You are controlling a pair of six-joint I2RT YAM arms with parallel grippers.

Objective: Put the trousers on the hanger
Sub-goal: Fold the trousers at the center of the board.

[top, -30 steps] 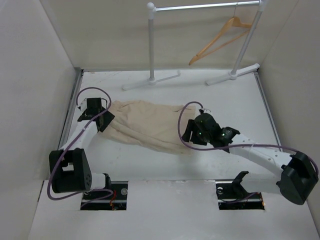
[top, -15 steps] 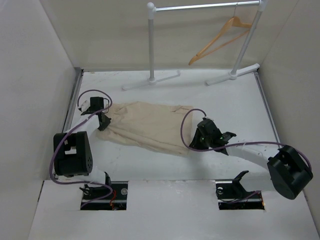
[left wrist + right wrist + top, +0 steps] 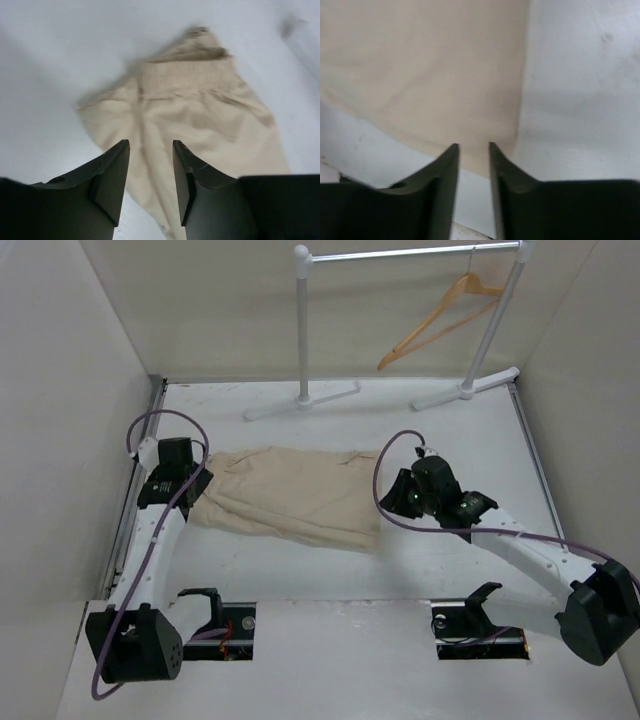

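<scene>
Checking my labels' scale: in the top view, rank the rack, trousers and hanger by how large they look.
1. Rack: widest span, though thin.
2. Trousers: more solid area, so these two are close.
3. Hanger: clearly smallest.

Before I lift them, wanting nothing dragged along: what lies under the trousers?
The trousers lie spread flat on the white table, and its surface shows along their visible edges. Anything directly beneath the cloth is covered and cannot be seen.

Bare table [image 3: 300, 565] lies open behind both hands. Between the left hand [image 3: 188, 483] and right hand [image 3: 402, 496] the trousers [image 3: 290, 495] cover the surface. Ahead, well beyond them, the rack [image 3: 303, 390] feet and posts block passage, with the hanger [image 3: 440, 320] hanging there.
</scene>
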